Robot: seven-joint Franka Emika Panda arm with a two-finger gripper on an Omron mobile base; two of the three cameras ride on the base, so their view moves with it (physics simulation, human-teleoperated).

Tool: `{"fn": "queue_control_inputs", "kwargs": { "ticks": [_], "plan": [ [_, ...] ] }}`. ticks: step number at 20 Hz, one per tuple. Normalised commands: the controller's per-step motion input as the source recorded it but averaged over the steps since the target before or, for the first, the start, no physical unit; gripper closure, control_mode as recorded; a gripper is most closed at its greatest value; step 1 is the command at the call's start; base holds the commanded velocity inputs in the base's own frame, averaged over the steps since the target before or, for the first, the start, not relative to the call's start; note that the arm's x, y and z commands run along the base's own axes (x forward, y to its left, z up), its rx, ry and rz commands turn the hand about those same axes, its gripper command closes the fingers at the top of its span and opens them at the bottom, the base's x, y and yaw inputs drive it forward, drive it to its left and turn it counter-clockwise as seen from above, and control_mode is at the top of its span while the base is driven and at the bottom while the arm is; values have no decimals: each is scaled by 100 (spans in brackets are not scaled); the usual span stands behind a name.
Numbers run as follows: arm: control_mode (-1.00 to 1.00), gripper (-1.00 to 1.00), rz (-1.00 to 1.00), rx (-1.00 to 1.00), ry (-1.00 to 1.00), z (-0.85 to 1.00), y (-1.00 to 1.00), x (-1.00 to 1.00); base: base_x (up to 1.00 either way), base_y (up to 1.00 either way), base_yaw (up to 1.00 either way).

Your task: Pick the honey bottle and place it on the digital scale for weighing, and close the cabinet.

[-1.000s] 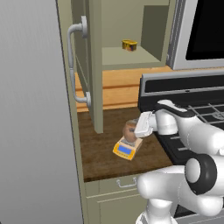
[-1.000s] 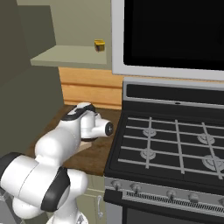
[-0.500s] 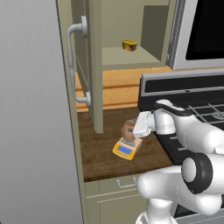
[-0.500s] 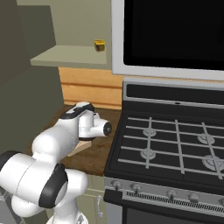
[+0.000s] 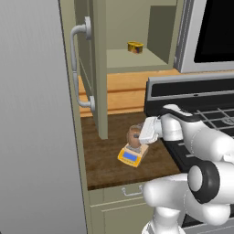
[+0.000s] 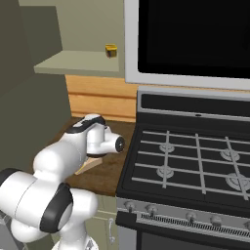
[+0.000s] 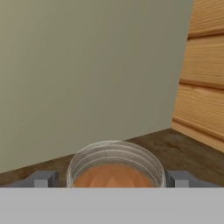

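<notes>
The brown honey bottle point(image 5: 133, 135) stands upright on the yellow-orange digital scale point(image 5: 130, 156) on the dark wooden counter. My gripper point(image 5: 137, 136) reaches in from the right at the jar's height, open, with one finger on each side of it. In the hand view the jar's clear rim point(image 7: 114, 168) sits between the fingertips point(image 7: 43, 179), with small gaps on both sides. The cabinet door point(image 5: 99, 68) stands open, swung out over the counter just left of the scale, its grey bar handle point(image 5: 78, 68) facing left. The door point(image 7: 87, 65) rises close behind the jar.
A short yellow tin point(image 5: 135, 47) sits on the open cabinet's shelf point(image 6: 78, 61). The stove point(image 6: 195, 161) borders the counter on the right, under a black-fronted microwave point(image 6: 195, 34). A tall grey panel point(image 5: 32, 114) stands at the left. A drawer point(image 5: 123, 194) lies below the counter's edge.
The arm has shifted only slightly. The honey bottle stays on the scale and the cabinet door has not moved.
</notes>
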Motion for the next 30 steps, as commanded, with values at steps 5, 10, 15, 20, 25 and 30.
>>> {"fn": "queue_control_inputs", "kwargs": {
  "ticks": [5,10,15,20,25,30],
  "plan": [
    [-100,-100,0,0,2,0,0,0,0,0,0],
    [-100,-100,0,0,-2,9,0,-9,0,0,0],
    [-100,-100,0,0,-3,19,0,-7,0,0,0],
    [-100,-100,0,0,-2,19,-1,0,0,0,0],
    [-100,-100,0,0,-11,23,-1,-8,0,0,0],
    [-100,-100,0,0,-17,44,0,-44,0,0,0]
  ]
}}
